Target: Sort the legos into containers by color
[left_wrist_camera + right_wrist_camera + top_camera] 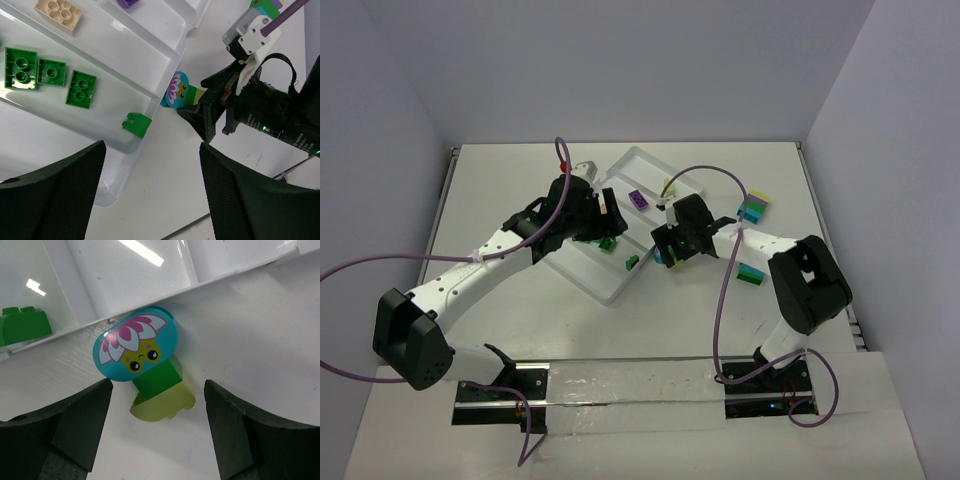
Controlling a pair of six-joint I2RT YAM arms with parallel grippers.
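Note:
A clump of legos, a teal flower-face piece (135, 344) on a green brick (155, 377) and a yellow-green brick (162, 402), lies on the table against the tray's outer wall (225, 275). My right gripper (157, 432) is open, its fingers on either side of the clump's lower end with gaps on both sides. Seen from the left wrist, the clump (179, 91) sits just in front of the right gripper (202, 117). My left gripper (152, 200) is open and empty over the tray's corner. Green bricks (51, 72) lie in one of the containers (100, 115), with another green brick (136, 124) near its end.
A peach brick (59, 12) and a purple brick (639, 199) lie in other compartments of the tray (585, 272). Two multi-colour clumps (753, 208) (751, 272) stand on the table to the right. The two grippers (605, 215) (667, 250) are close together.

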